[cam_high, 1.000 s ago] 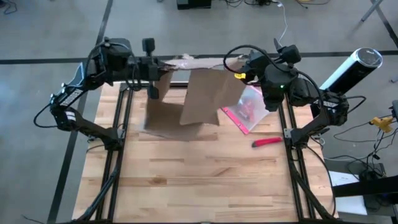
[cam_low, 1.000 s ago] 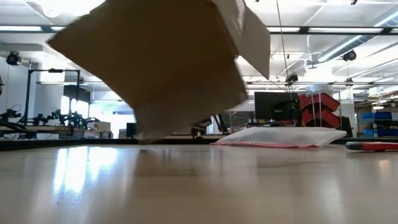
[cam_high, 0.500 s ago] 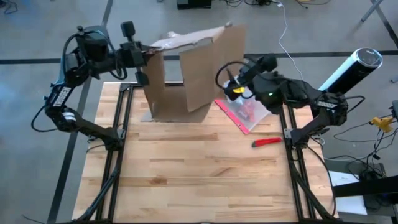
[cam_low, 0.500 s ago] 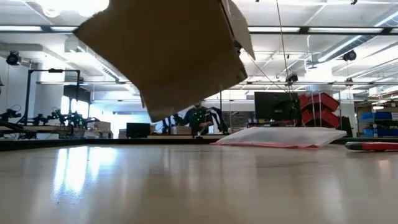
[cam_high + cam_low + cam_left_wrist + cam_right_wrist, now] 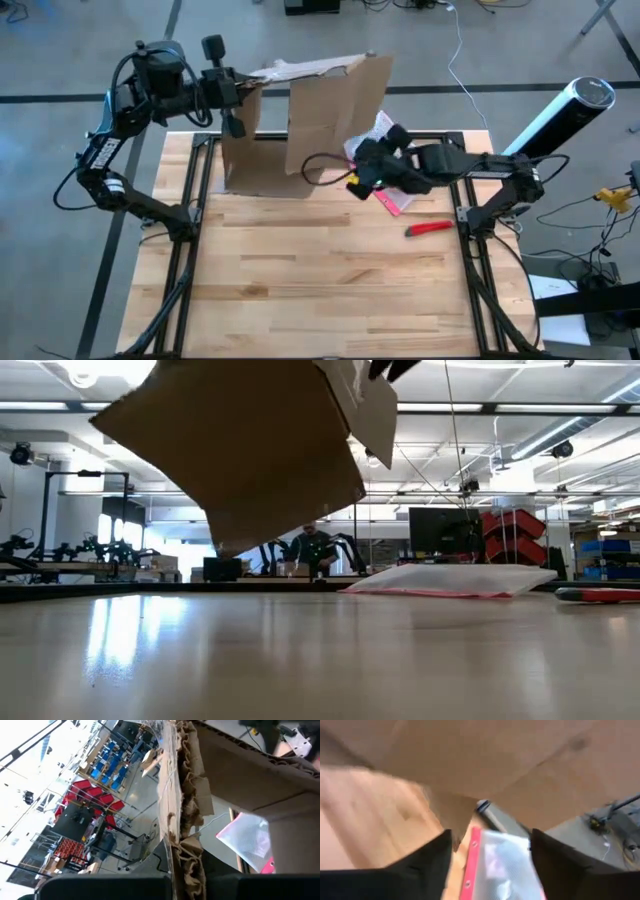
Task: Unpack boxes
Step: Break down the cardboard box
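Note:
The brown cardboard box (image 5: 305,125) hangs tilted over the far part of the table, clear of the wood in the low view (image 5: 240,450). My left gripper (image 5: 230,105) is shut on its left side. My right gripper (image 5: 352,180) stands open, low beside the box's near right corner, with its fingers either side of the pink-edged clear pouch (image 5: 495,862) without plainly touching it. The pouch (image 5: 392,192) lies flat on the table to the right of the box. My left gripper pinches a torn, ragged cardboard edge (image 5: 176,847) at the box's upper left between its two fingers, coming level from the table's left. The box hangs from this hold, tilted and lifted clear of the table.
A red-handled tool (image 5: 430,228) lies on the wood to the right of the pouch. A white cylinder (image 5: 560,112) stands off the table's right edge. Bare wood (image 5: 320,290) fills the near half of the table.
My right gripper has left the box's upper right flap and gone down toward the table's near and left, ending over the pouch. My left gripper has moved toward the far left. The box has moved up and toward the far side, still tilted, staying off the table.

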You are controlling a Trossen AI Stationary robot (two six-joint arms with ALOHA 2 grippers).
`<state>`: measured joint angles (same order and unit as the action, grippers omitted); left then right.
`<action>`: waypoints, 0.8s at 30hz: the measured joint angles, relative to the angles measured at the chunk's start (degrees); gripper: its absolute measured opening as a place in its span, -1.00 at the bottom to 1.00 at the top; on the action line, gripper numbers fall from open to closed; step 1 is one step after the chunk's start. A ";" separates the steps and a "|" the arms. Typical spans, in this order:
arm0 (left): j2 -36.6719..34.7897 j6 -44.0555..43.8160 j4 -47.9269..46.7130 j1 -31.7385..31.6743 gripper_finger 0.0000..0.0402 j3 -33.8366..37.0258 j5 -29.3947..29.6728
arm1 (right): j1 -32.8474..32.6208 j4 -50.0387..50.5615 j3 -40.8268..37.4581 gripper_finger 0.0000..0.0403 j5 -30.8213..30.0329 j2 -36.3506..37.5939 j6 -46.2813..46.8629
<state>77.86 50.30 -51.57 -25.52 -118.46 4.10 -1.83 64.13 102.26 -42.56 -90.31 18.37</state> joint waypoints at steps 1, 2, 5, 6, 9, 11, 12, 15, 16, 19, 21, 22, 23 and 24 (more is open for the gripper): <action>0.11 -0.02 0.00 0.00 -1.00 0.00 -0.11 | -0.01 -0.23 -1.06 -0.21 0.28 -0.38 0.50; 0.18 -0.02 0.00 0.00 -1.00 0.00 -0.11 | 0.08 -0.50 -2.01 -0.37 0.79 -0.73 1.11; 0.37 -0.02 0.03 0.00 -1.00 0.00 -0.14 | 0.39 -4.89 -4.83 -0.86 3.40 -1.66 1.09; 0.41 -0.02 0.07 0.00 -1.00 0.00 -0.21 | 0.52 -7.52 -6.09 -0.92 4.83 -1.73 0.40; 0.42 -0.02 0.07 0.00 -1.00 0.00 -0.26 | 1.38 -19.16 -10.02 -0.91 11.32 -1.72 -1.87; 0.42 -0.16 0.09 0.00 -1.00 0.03 -0.90 | 1.94 -24.33 -11.83 -0.92 14.82 -1.88 -3.10; 0.42 -0.36 0.07 0.00 -1.00 0.03 -1.67 | 2.24 -26.12 -12.48 -0.94 15.39 -2.32 -3.46; 0.42 -1.91 -0.02 -0.01 -1.00 0.06 -5.70 | 3.78 -28.51 -13.52 -0.99 15.17 -3.82 -5.32; 0.42 -2.55 -0.14 0.00 -1.00 0.07 -7.43 | 4.44 -28.59 -13.65 -0.98 14.62 -4.33 -5.39; 0.42 -4.97 -0.83 0.00 -1.00 0.07 -12.12 | 6.69 -28.37 -13.68 -0.99 13.53 -5.67 -5.49; 0.42 -6.70 -2.04 0.00 -1.00 0.07 -15.13 | 8.25 -28.10 -13.73 -1.00 13.39 -6.16 -5.50; 0.42 -7.63 -2.75 0.00 -1.00 0.07 -16.56 | 9.03 -27.68 -13.83 -0.99 13.21 -6.28 -5.52; 0.42 -8.58 -3.67 0.00 -1.00 0.07 -17.98 | 9.74 -27.08 -13.97 -0.99 12.89 -6.36 -5.54; 0.42 -9.59 -4.89 0.00 -1.00 0.07 -19.39 | 10.44 -26.43 -14.05 -0.99 12.72 -6.40 -5.55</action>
<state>78.28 40.72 -56.46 -25.52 -118.39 -15.29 8.61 37.70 88.22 -29.83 -96.72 12.82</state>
